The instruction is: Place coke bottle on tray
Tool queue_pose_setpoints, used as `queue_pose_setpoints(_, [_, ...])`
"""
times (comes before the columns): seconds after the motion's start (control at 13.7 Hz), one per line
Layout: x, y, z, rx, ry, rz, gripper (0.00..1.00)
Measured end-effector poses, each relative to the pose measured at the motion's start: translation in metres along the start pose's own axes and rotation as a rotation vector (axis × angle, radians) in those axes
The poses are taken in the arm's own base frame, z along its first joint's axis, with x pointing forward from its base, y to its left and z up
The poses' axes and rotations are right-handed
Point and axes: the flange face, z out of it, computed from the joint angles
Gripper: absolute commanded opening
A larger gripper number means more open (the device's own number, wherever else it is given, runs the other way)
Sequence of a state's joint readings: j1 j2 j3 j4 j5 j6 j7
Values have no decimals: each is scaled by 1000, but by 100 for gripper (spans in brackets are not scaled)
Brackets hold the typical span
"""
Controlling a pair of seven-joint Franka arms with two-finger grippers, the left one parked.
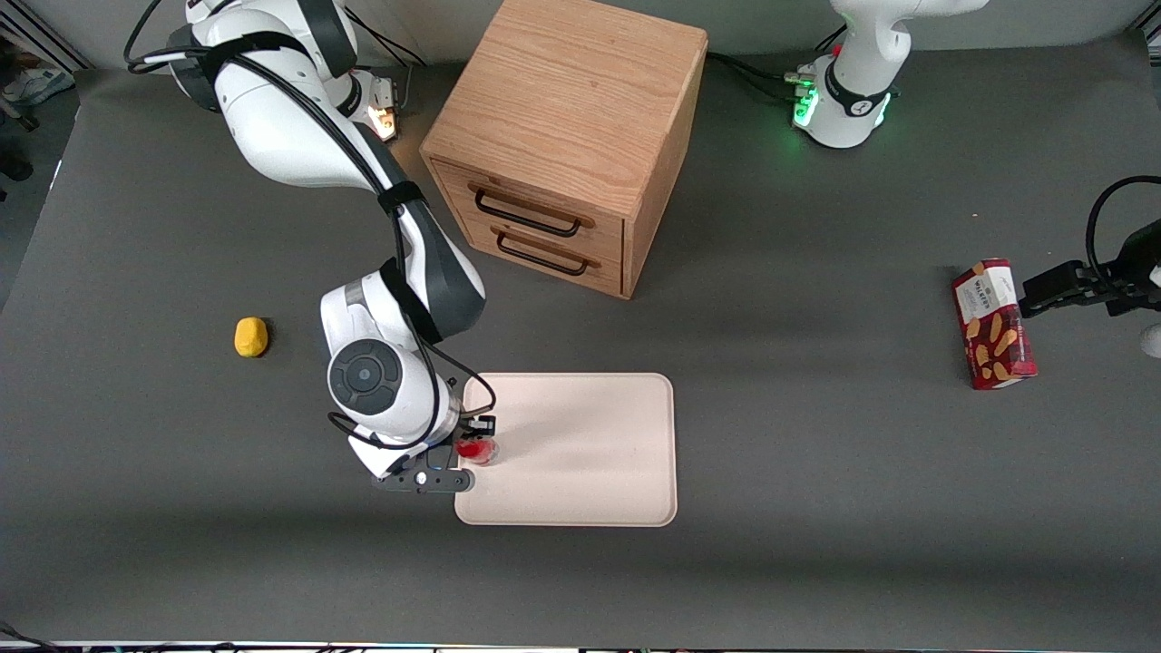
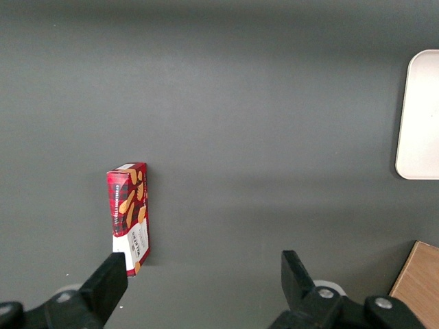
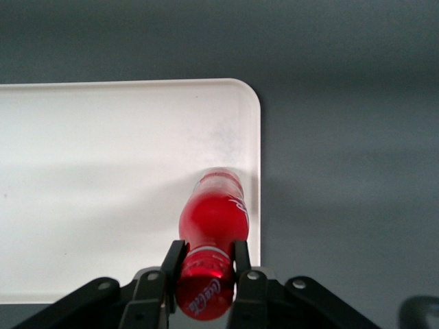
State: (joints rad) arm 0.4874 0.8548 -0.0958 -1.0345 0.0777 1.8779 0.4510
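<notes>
— Red, glossy plastic: is that the coke bottle between the black fingers?

— Yes. The gripper is clamped on its narrow upper part, one flat pad on each side. The slim rounded body hangs down over the tray, close to the rim at the working arm's end. Whether the base touches the tray surface, I cannot tell.

— And the tray itself?

— Flat, matte, cream-pink, rectangular with rounded corners and a low raised lip. It sits in the lower middle of the front view on a dull dark grey table.

— Anything else on that cloth-like surface?

— A wooden drawer cabinet with visible oak grain and two thin dark wire handles, at upper centre. A small lumpy yellow object at the left of the frame. A red biscuit box, printed cardboard, lies at the right, toward the parked arm's end.
</notes>
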Motion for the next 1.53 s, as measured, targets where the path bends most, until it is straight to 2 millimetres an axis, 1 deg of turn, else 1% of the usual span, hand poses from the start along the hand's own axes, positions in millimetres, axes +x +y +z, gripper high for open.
queue_pose_setpoints(0.07, [0, 0, 2, 0, 0, 0, 0])
queue_pose_setpoints(0.15, [0, 0, 3, 0, 0, 0, 2])
queue_pose_setpoints(0.22, [0, -1, 3, 0, 2, 0, 19])
queue_pose_setpoints(0.36, [1, -1, 3, 2, 6, 1, 82])
queue_pose_setpoints(0.44, [1, -1, 3, 3, 8, 1, 95])
queue_pose_setpoints(0.51, [2, -1, 2, 5, 12, 1, 100])
queue_pose_setpoints(0.95, [2, -2, 1, 9, 19, 1, 100])
queue_pose_setpoints(1.17, [3, -2, -4, 13, 26, 1, 100])
queue_pose_setpoints(1.31, [0, -3, -18, 13, 22, -1, 100])
queue_pose_setpoints(1.39, [-5, -2, -30, 6, 5, -4, 100])
queue_pose_setpoints(1.53, [-17, -1, -66, -5, -27, -11, 100])
